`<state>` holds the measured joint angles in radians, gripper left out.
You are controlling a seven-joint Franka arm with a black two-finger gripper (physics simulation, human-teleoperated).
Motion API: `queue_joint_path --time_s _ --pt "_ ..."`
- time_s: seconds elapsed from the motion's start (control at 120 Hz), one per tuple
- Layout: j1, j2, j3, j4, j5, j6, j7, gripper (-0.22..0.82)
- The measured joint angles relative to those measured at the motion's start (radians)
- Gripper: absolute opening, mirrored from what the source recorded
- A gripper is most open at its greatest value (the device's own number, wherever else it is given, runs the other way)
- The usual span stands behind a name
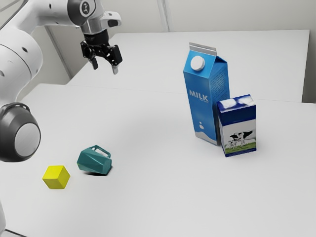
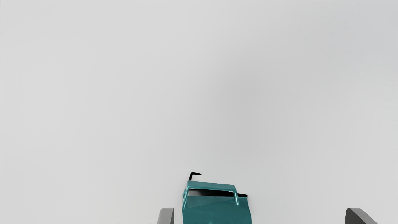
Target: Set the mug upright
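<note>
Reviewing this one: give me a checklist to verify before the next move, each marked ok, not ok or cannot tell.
1. Claw open: ok, fingers wide apart.
2. Claw empty: ok.
3. Claw down at the mug: not ok, well above it.
4. Mug upright: not ok, on its side.
5. Handle free of the table: ok, raised on the mug's upper side.
6. Cube apart from mug: ok, gap visible.

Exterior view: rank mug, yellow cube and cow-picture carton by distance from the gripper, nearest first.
1. Mug, on its side, below the gripper.
2. Yellow cube, beside the mug, toward the exterior view's left.
3. Cow-picture carton, at the exterior view's right.
</note>
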<state>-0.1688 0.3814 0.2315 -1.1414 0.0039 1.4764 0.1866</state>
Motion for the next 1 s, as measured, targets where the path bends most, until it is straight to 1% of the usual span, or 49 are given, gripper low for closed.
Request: queue_joint_path --time_s 0.258,0.317,0.475,0.6,0.683,0.742,0.8,1.0 --pt "0.0 0.001 0.002 -0.002 0.0 0.003 -0.007 0.6" --pt "0.0 -0.009 0.002 -0.023 0.003 0.004 -0.008 0.6" --pt "0.019 -0.14 0.002 -0.226 0.0 0.022 -0.012 0.6" --pt "0.015 -0.241 0.001 -0.396 -0.005 0.071 -0.016 0.6" --pt "0.007 -0.306 0.004 -0.524 -0.004 0.126 -0.015 0.6" --pt "-0.019 -0.344 0.039 -0.607 -0.023 0.158 -0.009 0.6" --pt "-0.034 -0.36 0.076 -0.662 -0.054 0.184 0.002 0.6" --pt "-0.043 -0.366 0.188 -0.785 -0.188 0.247 0.081 0.6"
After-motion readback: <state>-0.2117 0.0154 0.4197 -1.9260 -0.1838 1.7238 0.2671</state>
